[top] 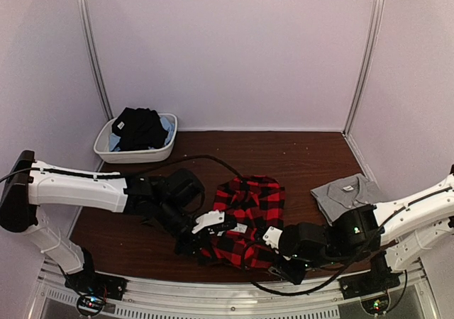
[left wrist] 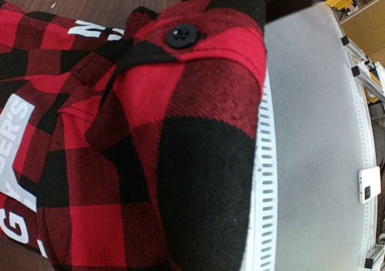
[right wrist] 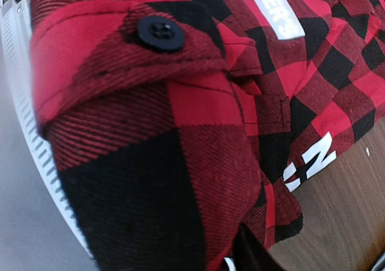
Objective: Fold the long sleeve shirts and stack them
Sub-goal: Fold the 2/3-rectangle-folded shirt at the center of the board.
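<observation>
Bench (top: 298, 156): dark wood, both arms reached in from opposite sides.

Flannel (top: 248, 205): lies bunched at centre-6 o'clock, close to the near edge and between both arms. It is not yet a flat fold. The position is judged deliberate, since both arms can work it there.

Tub (top: 135, 154): parked at 10 o'clock, well apart. Dark clothing is heaped inside. It is taken to be the supply, kept clear of the folding area.

Grey shirt (top: 344, 195): at 3 o'clock, already folded flat, near the flannel but not touching it. It is probably the base of the stack, so the flannel is expected to go on top of it.

Left fingers (top: 213, 221): at the flannel's 8 o'clock edge, closed tight. In the left wrist view they are hidden under a lifted cuff (left wrist: 198, 72) that fills the frame, with the edge rail (left wrist: 313, 132) beyond. The cloth is judged pinched, held up so that the sleeve can be drawn inward.

Right fingers (top: 275, 265): at the flannel's 5 o'clock edge. In the right wrist view they are buried under a cuff (right wrist: 120, 72), so it cannot be told whether they are wide, narrow or gripping.

White lettering (right wrist: 271, 18): faces up on the shirt body.

Buttons (left wrist: 181, 35): one black button is seen on the cuff in each wrist view.

Risk: with only one grip confirmed, the fold could be pulled skewed.
</observation>
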Motion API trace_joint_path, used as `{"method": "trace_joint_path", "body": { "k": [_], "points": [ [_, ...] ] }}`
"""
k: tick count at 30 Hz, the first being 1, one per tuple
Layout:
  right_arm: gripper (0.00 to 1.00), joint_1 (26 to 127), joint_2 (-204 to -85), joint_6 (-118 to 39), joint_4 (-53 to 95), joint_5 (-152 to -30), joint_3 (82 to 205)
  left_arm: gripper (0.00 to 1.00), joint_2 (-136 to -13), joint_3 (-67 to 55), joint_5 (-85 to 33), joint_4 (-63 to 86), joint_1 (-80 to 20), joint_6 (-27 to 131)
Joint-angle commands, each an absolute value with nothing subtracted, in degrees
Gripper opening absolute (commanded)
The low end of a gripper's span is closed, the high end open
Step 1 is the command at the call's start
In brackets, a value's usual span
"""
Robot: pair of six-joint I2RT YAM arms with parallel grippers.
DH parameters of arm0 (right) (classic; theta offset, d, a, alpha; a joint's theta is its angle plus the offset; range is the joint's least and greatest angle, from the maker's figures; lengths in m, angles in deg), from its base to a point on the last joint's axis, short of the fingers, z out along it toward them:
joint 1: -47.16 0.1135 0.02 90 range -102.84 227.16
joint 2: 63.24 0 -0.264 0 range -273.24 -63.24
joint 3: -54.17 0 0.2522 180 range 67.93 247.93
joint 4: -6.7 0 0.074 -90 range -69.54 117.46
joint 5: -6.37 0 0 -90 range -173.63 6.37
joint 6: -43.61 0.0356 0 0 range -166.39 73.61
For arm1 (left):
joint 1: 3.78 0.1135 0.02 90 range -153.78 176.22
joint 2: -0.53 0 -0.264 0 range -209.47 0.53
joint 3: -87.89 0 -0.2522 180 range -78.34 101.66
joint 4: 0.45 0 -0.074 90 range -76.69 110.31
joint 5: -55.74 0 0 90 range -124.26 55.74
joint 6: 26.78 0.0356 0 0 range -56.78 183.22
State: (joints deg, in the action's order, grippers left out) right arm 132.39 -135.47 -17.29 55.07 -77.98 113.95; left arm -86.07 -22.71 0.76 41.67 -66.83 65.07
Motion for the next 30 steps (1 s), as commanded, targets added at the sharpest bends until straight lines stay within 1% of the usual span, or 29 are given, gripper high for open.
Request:
{"method": "trace_joint_path", "body": {
  "k": [1,2,4,5,6,12,18,21,24,26,30],
  "points": [
    [0.27,132.76,-134.87,-17.51,55.84,-76.76,116.52,0.00,-86.79,-21.42,4.68,43.46,-66.42,66.53],
    [0.19,132.85,-134.61,-17.54,55.53,-77.77,116.55,0.00,-86.93,-21.64,5.05,43.84,-66.44,66.57],
    [0.06,133.00,-134.10,-17.17,54.65,-80.06,116.34,0.00,-87.05,-22.24,5.59,44.23,-66.45,66.25],
    [0.02,133.21,-133.75,-16.85,53.93,-81.54,116.17,0.00,-86.92,-22.41,5.83,44.51,-66.55,65.92],
    [0.00,133.58,-133.27,-16.49,53.11,-83.29,115.75,0.00,-86.59,-22.63,6.35,44.75,-66.72,65.34],
    [0.00,134.34,-129.43,-13.69,48.00,-95.12,113.03,0.00,-82.39,-24.09,10.39,44.79,-69.10,60.06],
    [0.00,132.28,-127.51,-15.85,49.50,-97.00,114.31,0.00,-82.14,-22.91,11.43,45.11,-68.40,58.42],
    [0.00,127.01,-126.94,-18.54,50.04,-99.82,114.35,0.00,-84.24,-20.64,13.13,45.11,-65.84,59.82],
    [0.00,118.81,-126.26,-21.39,49.21,-105.84,112.93,0.00,-86.90,-18.92,17.57,44.25,-61.45,62.02],
    [0.03,111.93,-125.99,-23.49,47.93,-110.92,111.81,0.00,-89.76,-17.15,20.12,44.25,-58.06,64.28],
    [0.12,102.20,-128.19,-28.11,46.99,-119.47,112.31,0.01,-96.32,-10.81,24.93,47.22,-52.51,69.25]
  ]
}}
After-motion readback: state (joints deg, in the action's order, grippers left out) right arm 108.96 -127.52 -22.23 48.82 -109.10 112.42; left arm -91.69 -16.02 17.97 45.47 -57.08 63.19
